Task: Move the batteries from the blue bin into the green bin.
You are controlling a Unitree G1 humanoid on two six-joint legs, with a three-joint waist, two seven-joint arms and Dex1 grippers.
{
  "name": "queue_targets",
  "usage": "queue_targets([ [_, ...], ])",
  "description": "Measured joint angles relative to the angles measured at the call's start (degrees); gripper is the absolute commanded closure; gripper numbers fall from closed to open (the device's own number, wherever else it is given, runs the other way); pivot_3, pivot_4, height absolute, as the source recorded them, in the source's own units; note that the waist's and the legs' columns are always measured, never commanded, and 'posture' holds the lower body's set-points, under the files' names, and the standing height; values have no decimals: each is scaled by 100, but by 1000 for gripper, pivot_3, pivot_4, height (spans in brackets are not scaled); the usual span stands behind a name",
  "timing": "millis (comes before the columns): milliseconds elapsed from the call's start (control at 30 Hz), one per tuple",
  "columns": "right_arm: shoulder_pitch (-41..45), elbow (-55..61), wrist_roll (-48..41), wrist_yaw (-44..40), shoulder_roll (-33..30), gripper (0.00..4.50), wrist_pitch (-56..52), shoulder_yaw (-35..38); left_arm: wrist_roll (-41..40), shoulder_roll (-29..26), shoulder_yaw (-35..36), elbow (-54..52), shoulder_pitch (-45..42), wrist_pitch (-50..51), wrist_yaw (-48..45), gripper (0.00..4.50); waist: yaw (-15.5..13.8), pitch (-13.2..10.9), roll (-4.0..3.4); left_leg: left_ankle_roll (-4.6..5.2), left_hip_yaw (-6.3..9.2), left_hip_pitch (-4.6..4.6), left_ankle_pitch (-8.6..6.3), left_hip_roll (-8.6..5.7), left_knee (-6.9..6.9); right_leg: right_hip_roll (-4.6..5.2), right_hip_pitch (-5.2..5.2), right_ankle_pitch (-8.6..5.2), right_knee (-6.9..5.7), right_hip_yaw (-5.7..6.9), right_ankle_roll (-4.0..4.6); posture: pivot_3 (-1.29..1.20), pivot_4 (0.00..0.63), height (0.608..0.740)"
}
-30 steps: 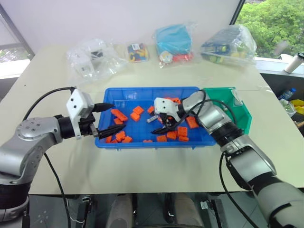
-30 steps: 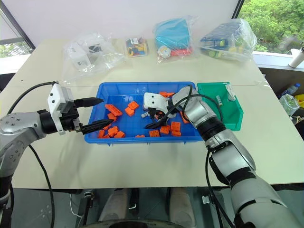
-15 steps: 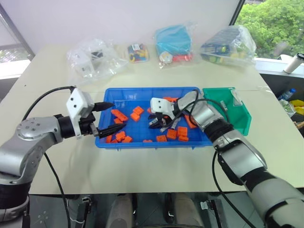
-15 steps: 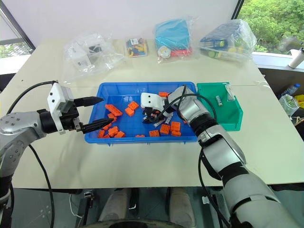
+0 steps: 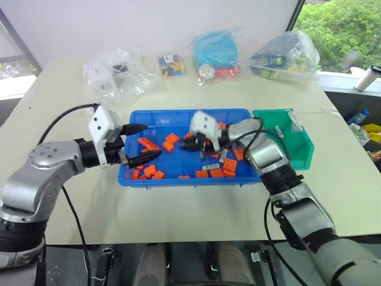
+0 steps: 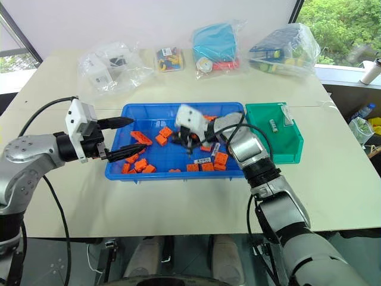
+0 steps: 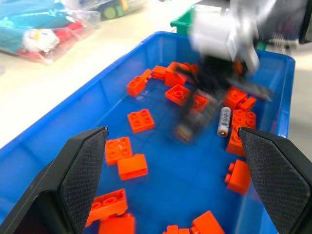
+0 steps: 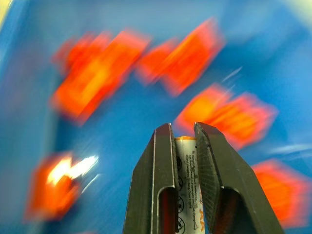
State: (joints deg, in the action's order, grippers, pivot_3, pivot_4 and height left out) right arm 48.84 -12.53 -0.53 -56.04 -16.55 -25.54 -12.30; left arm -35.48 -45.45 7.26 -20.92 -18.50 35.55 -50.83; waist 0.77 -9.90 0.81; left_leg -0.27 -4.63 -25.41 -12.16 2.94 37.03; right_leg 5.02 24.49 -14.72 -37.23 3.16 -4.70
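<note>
Gleaming silver battery [image 8: 187,195], fine-print label

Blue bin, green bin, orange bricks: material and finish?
Blue bin: likely moulded plastic, smooth, slightly glossy, with uniform colour and a rounded rim. Green bin: looks like similar plastic, thin walls. Orange bricks: hard plastic with studded tops, satin sheen.

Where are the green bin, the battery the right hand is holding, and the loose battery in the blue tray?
green bin [image 6: 293,145], right eye view, its front wall.
held battery [image 8: 185,161], right wrist view, label between the fingers.
loose battery [image 7: 224,121], left wrist view, mid-body.
</note>
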Motion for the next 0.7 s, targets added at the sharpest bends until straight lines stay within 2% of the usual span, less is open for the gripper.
queue_targets([
  [100, 89, 600, -79, 559, -197, 4448, -521, 482, 7, 9, -6, 11, -13, -5, -4, 0, -38, 1, 2, 0, 2, -1, 0, -3, 1, 5, -4, 0, 4, 2, 0, 0, 150, 736],
  [167, -97, 1080, -113, 723, -563, 4448, -858, 732, 6, 54, -17, 16, -27, -10, -12, 0, -78, 1, 2, 1, 1, -3, -1, -7, 1, 10, -5, -1, 7, 1, 1, 0, 150, 736],
  [267, -608, 1654, -160, 931, -1357, 4448, -1381, 1280, 6, 96, -63, 60, -39, -11, -31, 0, -147, 1, 2, 1, -1, -4, -1, -9, 3, 11, -5, -1, 11, 1, 2, 0, 150, 736],
  [367, -1590, 2095, -151, 1059, -2339, 4448, -1828, 2037, 11, 122, -131, 164, -80, -17, -72, 0, -174, 0, 2, 2, -2, -5, -1, -11, 3, 13, -6, -9, 16, 1, 16, 0, 150, 736],
  [533, -2213, 2526, -279, 1227, -2667, 4448, -2144, 2441, 103, 185, -227, 304, -290, -112, -173, 0, 29, -3, -5, 3, -5, 10, -1, 4, -2, -6, -4, -1, 7, -3, 5, 0, 150, 736],
  [600, -2253, 2679, -323, 1304, -2717, 3396, -2202, 2443, 120, 197, -268, 350, -397, -128, -217, 0, 37, -4, -9, 3, -1, 10, -1, 4, -4, -10, -3, -1, 6, -3, 5, 0, 150, 736],
  [700, -2251, 2791, -433, 1462, -2716, 2079, -2350, 2441, 164, 238, -343, 527, -478, -139, -267, 0, -9, -4, -8, 3, 1, 3, -1, 1, -2, -8, -3, -2, 9, -2, 4, 0, 150, 736],
])
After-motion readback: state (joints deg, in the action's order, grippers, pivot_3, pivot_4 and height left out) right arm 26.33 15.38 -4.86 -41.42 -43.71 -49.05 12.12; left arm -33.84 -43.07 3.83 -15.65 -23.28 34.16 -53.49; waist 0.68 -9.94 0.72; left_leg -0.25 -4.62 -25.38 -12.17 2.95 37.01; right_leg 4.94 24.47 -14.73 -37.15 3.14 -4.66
